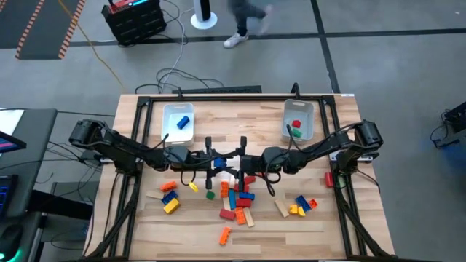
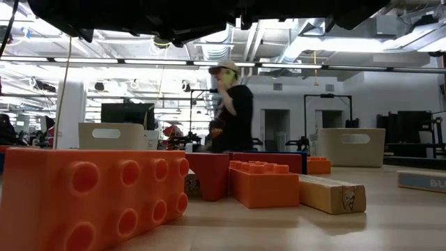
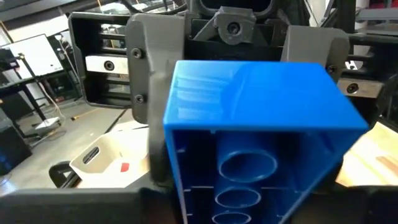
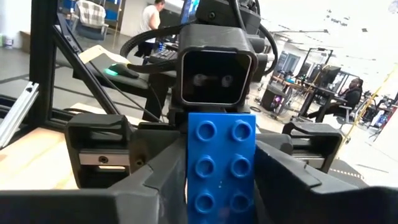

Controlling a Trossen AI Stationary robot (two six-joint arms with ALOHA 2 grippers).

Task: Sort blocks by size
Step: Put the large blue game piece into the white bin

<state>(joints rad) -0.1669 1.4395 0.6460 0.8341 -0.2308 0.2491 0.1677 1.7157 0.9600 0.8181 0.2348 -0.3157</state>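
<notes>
A long blue block (image 3: 261, 106) hangs in mid-air over the table's middle (image 1: 220, 164), standing on end. Its hollow underside faces my left gripper and its studs (image 4: 221, 155) face my right gripper. My left gripper (image 1: 211, 160) comes in level from the table's left and is shut on the block. My right gripper (image 1: 237, 161) comes in level from the right, and its open fingers (image 4: 155, 180) flank the block's studded side. Many loose blocks (image 1: 237, 200) lie on the wood below. My left gripper holds the blue block by its lower part, pinched across its two long side walls (image 3: 178, 183). It comes in level from the table's left, at the hollow underside. The picture's lower edge cuts off the place of contact. The block is lifted clear and stands upright.
Two clear bins stand at the far side. The left bin (image 1: 169, 131) holds a blue block (image 1: 183, 121), and the right bin (image 1: 306, 109) holds red and green ones (image 1: 295, 129). An orange block (image 2: 90, 195) and a tan bar (image 2: 331, 194) lie near the front edge. A person (image 2: 233, 104) stands beyond the table.
</notes>
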